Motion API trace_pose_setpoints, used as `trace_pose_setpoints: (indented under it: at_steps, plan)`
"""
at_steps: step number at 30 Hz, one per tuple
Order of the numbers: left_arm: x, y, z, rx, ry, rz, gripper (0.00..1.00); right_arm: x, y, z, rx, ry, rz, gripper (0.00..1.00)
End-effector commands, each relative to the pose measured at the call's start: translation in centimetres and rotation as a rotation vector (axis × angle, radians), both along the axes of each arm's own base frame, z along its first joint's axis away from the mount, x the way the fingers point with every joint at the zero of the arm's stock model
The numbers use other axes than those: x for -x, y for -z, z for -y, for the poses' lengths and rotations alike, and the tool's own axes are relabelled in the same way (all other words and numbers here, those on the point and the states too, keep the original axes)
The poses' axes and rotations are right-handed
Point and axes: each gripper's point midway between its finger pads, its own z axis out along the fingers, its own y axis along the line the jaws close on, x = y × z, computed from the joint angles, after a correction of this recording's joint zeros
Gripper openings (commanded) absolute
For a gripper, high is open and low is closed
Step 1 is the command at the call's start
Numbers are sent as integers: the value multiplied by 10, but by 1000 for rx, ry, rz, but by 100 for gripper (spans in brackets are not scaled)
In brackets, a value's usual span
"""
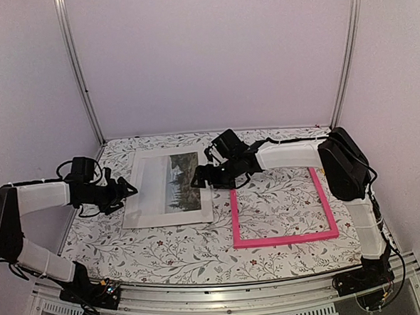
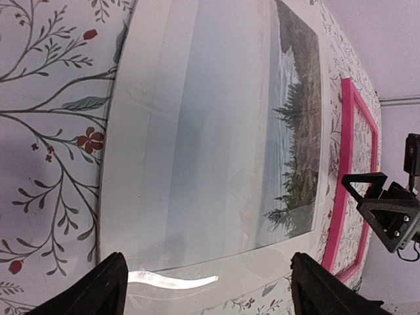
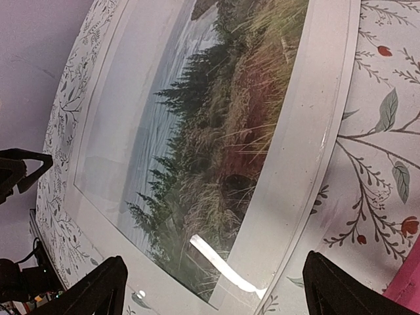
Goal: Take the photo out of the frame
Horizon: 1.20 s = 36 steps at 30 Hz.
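Observation:
The photo [image 1: 170, 187], white-bordered with dark trees and pale sky, lies flat on the floral table, left of the frame and apart from it. Its surface is glossy with glare. The pink frame [image 1: 285, 238] lies flat at the right, showing only tablecloth inside. My left gripper [image 1: 128, 189] is open and empty, low over the photo's left edge. My right gripper [image 1: 197, 180] is open and empty over its right edge. The left wrist view shows the photo [image 2: 216, 131], the frame [image 2: 341, 197] and my open left gripper [image 2: 207, 289]. The right wrist view shows the photo [image 3: 216, 131] past my open right gripper [image 3: 210, 289].
The floral tablecloth [image 1: 173, 249] covers the table. White walls and two metal posts [image 1: 80, 72] close the back and sides. A corner of the pink frame shows in the right wrist view [image 3: 410, 292].

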Motion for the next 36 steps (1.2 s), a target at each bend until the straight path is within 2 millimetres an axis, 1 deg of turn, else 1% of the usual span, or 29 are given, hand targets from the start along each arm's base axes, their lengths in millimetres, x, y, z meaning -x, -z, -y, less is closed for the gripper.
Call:
trace_pose_setpoints:
  at_steps: [1, 4, 7, 10, 13, 14, 17, 21, 25, 29, 33, 36]
  plan:
    - [-3, 4, -3, 7, -12, 18, 88, -3, 10, -9, -6, -2, -2, 96]
    - [-4, 9, -4, 7, -21, 7, 88, -6, 16, -9, 7, 10, 2, 96]
    - [-10, 7, -2, 28, -29, 14, 88, -14, 17, -9, 23, 32, 30, 96]
    - [-22, 0, -1, 42, -41, 29, 88, -25, 16, -8, 38, 59, 66, 96]
    - [-37, -1, -10, -1, -74, 47, 88, -34, 15, -10, 38, 69, 88, 96]
    - [-42, 1, -14, -15, -87, 43, 88, -37, 14, -10, 34, 70, 92, 96]
    - [-58, 4, -25, -11, -118, 32, 88, -46, 16, -8, 30, 83, 101, 96]
    - [-73, 3, -25, 15, -128, 46, 88, -59, 17, -2, 8, 93, 104, 96]
    - [-84, 9, -26, 24, -145, 35, 88, -71, 17, 2, -10, 104, 113, 96]
    - [-99, 8, -27, 29, -165, 58, 88, -77, 20, -1, -30, 88, 106, 97]
    - [-109, 11, -31, 8, -175, 57, 88, -75, 27, -8, -50, 63, 88, 97]
    - [-113, 16, -31, 6, -175, 49, 88, -75, 33, -10, -58, 58, 77, 97]
